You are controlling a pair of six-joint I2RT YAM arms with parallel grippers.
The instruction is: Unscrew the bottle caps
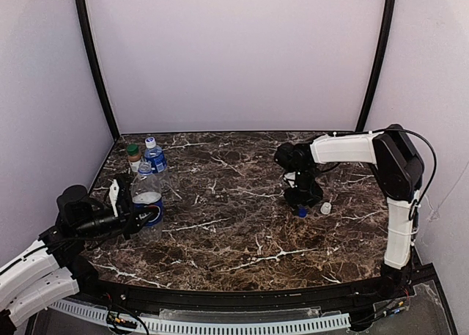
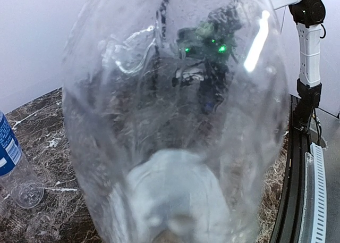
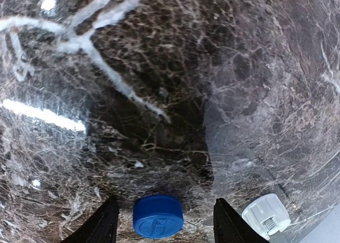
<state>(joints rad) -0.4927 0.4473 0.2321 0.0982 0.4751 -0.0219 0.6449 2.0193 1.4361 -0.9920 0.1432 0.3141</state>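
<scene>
Bottles and caps are sharing a dark, white-veined marble surface [image 1: 234, 240], the bottles grouped at the far left and two loose caps lying right of centre.

We are seeing the right arm [image 1: 352, 148] reaching in from the right edge and bending down towards the middle of the surface. The left arm [image 1: 29, 269] is lying low along the near left corner and pointing to the right.

The left end effector [image 1: 146, 209] is opening round a clear bottle [image 1: 146, 188] at label height. One dark finger is crossing in front of the blue and white label, and the bottle is standing upright between the fingers. In the left wrist view this clear bottle [image 2: 175, 120] is filling nearly the whole picture, hiding the fingers. We cannot tell whether its neck is carrying a cap.

Just behind it, a blue-labelled bottle [image 1: 154, 159] is standing upright and wearing a white cap [image 1: 150, 141]. To its left a short bottle [image 1: 134, 163] with brown contents is wearing a green cap [image 1: 133, 149].

The right end effector [image 1: 301, 201] is pointing straight down with its fingers spread apart and gripping nothing. In the right wrist view the two dark fingertips [image 3: 103, 224] are straddling a loose blue cap [image 3: 158, 216], with a gap showing on each side. That cap is lying flat on the surface with its top facing up. A white cap [image 3: 265, 215] is resting just to the right of the right-hand fingertip, tilted so its ribbed side is showing.
</scene>
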